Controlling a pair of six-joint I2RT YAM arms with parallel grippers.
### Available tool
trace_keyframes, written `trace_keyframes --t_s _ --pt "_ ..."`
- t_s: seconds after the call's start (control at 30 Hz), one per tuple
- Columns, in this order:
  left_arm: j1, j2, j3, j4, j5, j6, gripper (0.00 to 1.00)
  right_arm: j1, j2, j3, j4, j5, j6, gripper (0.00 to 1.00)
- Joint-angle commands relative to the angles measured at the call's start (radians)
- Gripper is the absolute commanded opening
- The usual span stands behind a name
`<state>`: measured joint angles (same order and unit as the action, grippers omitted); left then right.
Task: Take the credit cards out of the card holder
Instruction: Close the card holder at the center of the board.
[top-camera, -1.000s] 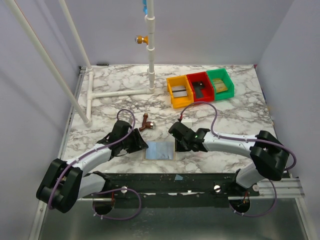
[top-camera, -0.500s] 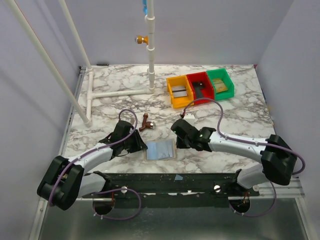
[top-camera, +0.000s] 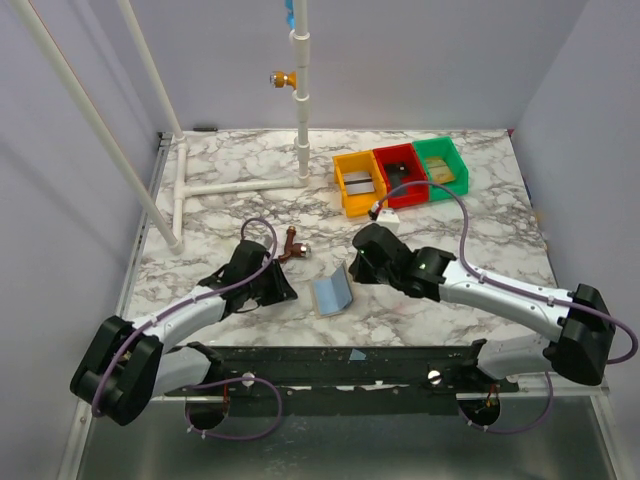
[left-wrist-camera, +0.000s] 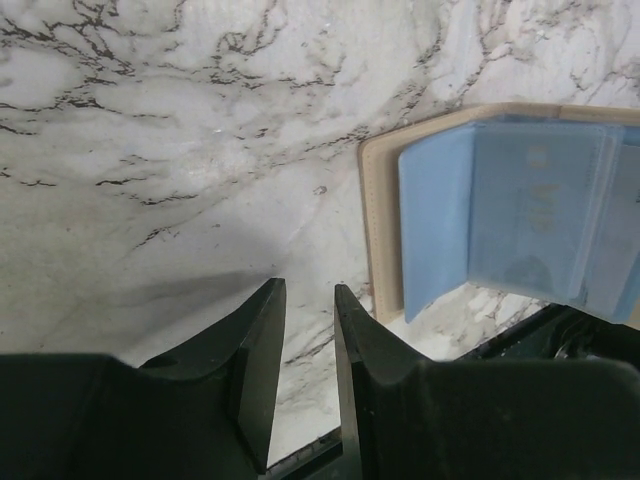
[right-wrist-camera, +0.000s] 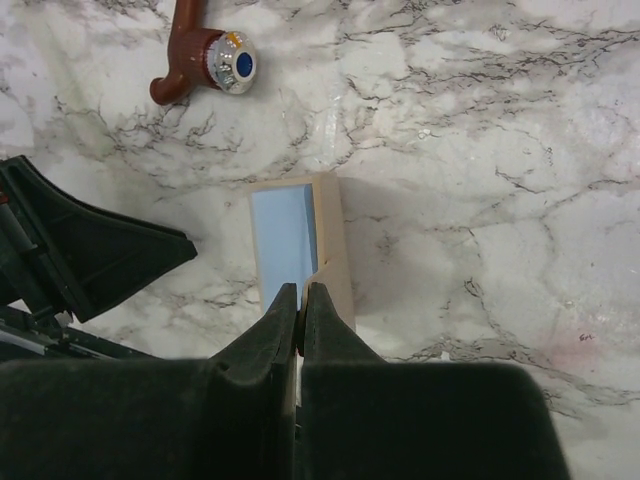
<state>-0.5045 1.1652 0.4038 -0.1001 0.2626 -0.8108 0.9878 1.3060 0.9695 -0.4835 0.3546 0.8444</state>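
The right fingers (right-wrist-camera: 281, 330) pinch one edge of the card holder (top-camera: 333, 292), which is tilted up off the tabletop (top-camera: 220, 210). The left fingers (left-wrist-camera: 262, 345) stand narrowly apart and empty, with the card holder ahead and to their right.

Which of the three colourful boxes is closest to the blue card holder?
The yellow bin, the leftmost of the three. The red bin and the green bin sit further right, away from the card holder.

Glossy marbled table (top-camera: 210, 225); smooth blue plastic card holder (top-camera: 332, 292)
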Motion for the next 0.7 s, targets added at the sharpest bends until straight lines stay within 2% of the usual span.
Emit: trace_keyframes --t_s 0.0,0.17,0.67 --pt "-0.003 -0.068 0.047 -0.059 -0.031 0.006 0.28 0.007 0.013 0.039 -0.011 -0.008 -0.005 0.01" --pt "-0.002 -0.123 0.066 -0.117 -0.047 0.01 0.28 0.029 0.075 0.039 0.071 -0.083 0.015 0.01" --pt "0.034 -0.244 0.063 -0.24 -0.106 0.031 0.28 0.093 0.296 0.132 0.201 -0.163 0.049 0.01"
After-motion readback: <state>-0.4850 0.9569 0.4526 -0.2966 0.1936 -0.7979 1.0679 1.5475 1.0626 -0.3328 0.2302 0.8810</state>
